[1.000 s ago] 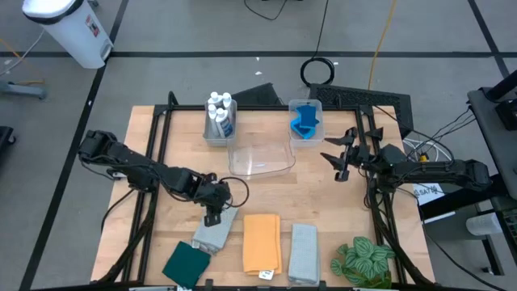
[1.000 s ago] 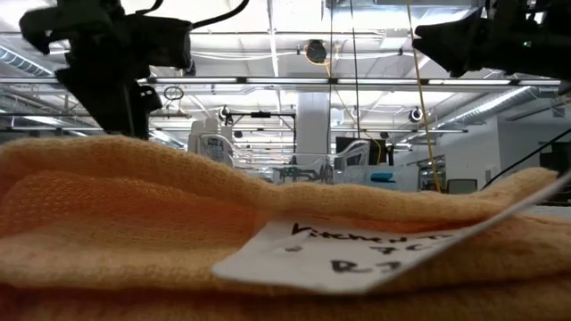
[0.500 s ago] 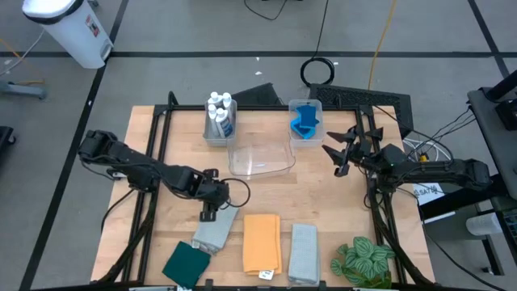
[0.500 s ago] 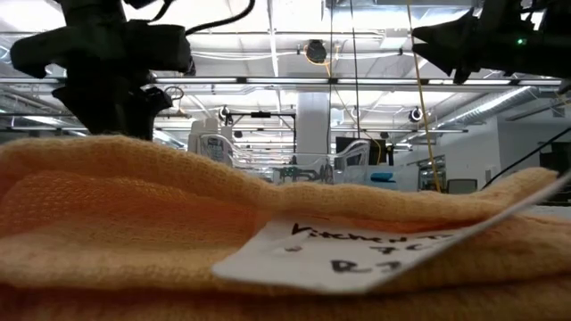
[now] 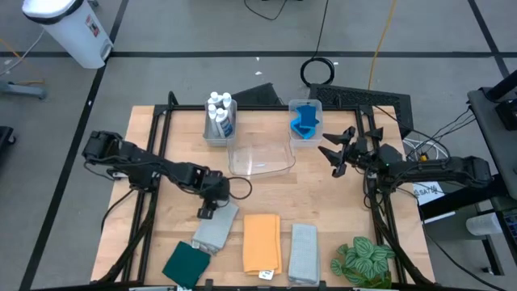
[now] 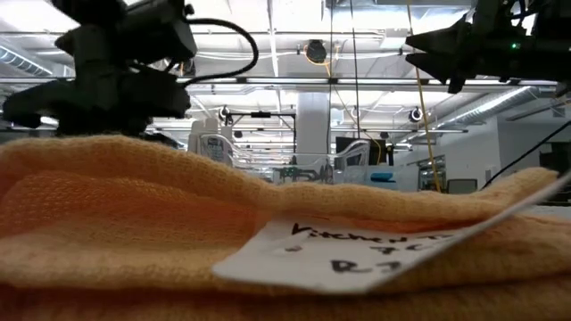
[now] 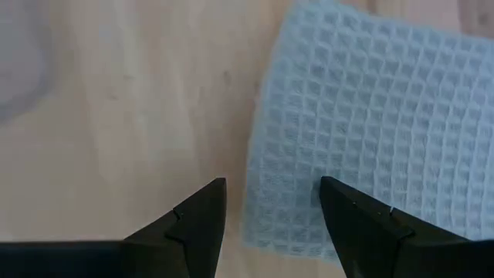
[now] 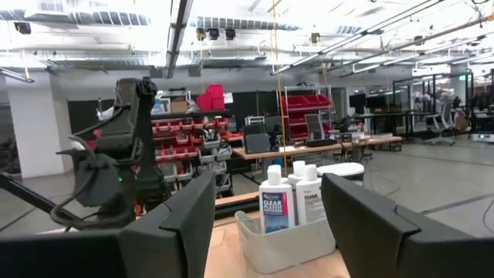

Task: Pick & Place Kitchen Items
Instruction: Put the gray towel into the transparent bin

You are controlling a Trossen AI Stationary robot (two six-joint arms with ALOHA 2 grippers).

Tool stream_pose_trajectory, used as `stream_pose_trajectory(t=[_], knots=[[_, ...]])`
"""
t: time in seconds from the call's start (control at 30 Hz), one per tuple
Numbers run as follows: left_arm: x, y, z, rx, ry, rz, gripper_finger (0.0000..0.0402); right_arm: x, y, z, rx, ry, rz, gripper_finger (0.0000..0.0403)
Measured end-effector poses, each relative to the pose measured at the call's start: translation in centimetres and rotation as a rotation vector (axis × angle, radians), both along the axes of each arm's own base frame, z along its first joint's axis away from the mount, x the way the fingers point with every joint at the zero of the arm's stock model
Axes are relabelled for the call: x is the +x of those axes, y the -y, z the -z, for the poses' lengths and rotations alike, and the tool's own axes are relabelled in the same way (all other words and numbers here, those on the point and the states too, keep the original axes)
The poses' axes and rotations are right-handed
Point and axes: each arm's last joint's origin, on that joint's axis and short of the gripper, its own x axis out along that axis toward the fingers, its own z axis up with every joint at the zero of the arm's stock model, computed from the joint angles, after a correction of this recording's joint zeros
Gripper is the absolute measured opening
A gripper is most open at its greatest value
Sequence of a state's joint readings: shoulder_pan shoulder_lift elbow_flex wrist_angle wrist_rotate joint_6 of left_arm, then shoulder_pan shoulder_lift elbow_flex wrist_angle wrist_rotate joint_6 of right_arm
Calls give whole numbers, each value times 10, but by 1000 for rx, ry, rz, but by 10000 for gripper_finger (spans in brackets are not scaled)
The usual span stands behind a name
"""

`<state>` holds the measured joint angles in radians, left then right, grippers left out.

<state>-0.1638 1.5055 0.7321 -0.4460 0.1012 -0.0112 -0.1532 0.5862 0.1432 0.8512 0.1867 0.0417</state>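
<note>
Kitchen items lay in two groups on the wooden table (image 5: 266,190). Along the near edge, left to right, we noted a dark green cloth (image 5: 186,263), a grey-blue waffle cloth (image 5: 215,229), an orange cloth (image 5: 262,242) with a handwritten tag (image 6: 357,254), and a grey cloth (image 5: 303,253). A leafy plant (image 5: 363,260) sat at the near right corner.

The left gripper (image 5: 207,208) hung over the far end of the grey-blue waffle cloth (image 7: 363,147). We saw its fingers (image 7: 193,220) spread apart with nothing between them, one tip over bare wood, the other over the cloth's corner. Whether the tips touched the cloth we could not tell.

At the far side, a grey bin (image 5: 218,134) held white bottles (image 5: 220,109). Just beside it stood an empty clear bin (image 5: 260,158), then a clear bin (image 5: 306,135) holding blue sponges (image 5: 304,118).

The right gripper (image 5: 331,153) waited near the sponge bin, raised above the table, fingers apart and holding nothing. In its wrist view, the white bottles (image 8: 292,202) in the grey bin (image 8: 282,243) lay ahead, with the left arm (image 8: 116,170) beyond.

In the low view, the orange cloth (image 6: 134,223) blocked nearly everything on the table.
</note>
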Motion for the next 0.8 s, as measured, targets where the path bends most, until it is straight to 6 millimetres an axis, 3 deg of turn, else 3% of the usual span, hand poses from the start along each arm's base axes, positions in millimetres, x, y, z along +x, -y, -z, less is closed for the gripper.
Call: stream_pose_trajectory(t=[0.17,0.47,0.8], knots=[[-9,-7,11,-125,-47,45,214,2,0,1,2,-8,0,210],[-17,-18,24,-140,-18,53,201,4,1,3,3,-16,0,210],[-15,-23,25,-99,-5,4,31,5,1,3,3,-17,0,210]])
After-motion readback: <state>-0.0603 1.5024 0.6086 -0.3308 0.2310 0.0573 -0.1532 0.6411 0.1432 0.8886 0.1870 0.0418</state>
